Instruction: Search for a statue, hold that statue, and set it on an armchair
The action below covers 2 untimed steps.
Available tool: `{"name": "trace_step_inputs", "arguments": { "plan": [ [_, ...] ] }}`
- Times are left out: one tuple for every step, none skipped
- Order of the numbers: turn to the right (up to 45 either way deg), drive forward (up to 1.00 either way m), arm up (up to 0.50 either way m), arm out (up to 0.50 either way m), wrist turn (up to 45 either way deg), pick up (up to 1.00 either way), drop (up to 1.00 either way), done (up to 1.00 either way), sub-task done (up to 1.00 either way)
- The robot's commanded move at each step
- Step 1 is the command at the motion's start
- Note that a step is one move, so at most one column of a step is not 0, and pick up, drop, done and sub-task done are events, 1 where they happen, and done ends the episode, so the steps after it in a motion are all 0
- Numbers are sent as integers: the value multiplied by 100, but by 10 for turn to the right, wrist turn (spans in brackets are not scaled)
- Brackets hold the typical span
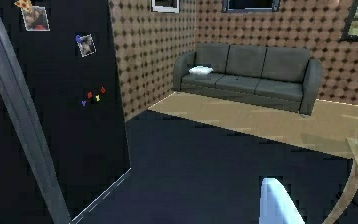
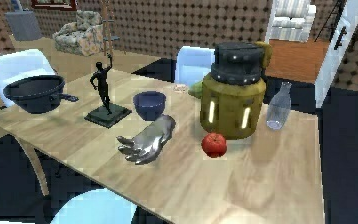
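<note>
Dark statue [image 2: 103,90] stands on table [image 2: 287,172].

Statue [image 2: 104,92] on table [image 2: 277,175], between pan [image 2: 35,93] and bowl [image 2: 149,104], apple [image 2: 214,145] farther right

The statue [image 2: 104,92] is black, the apple [image 2: 215,144] red — sofa [image 1: 249,72] grey, wallpaper [image 1: 152,50] brown-dotted.
</note>
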Motion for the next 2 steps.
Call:
{"name": "trace_step_inputs", "arguments": {
  "plan": [
    [0,0,50,0,0,0,0,0,0],
    [0,0,38,0,0,0,0,0,0]
  ]
}}
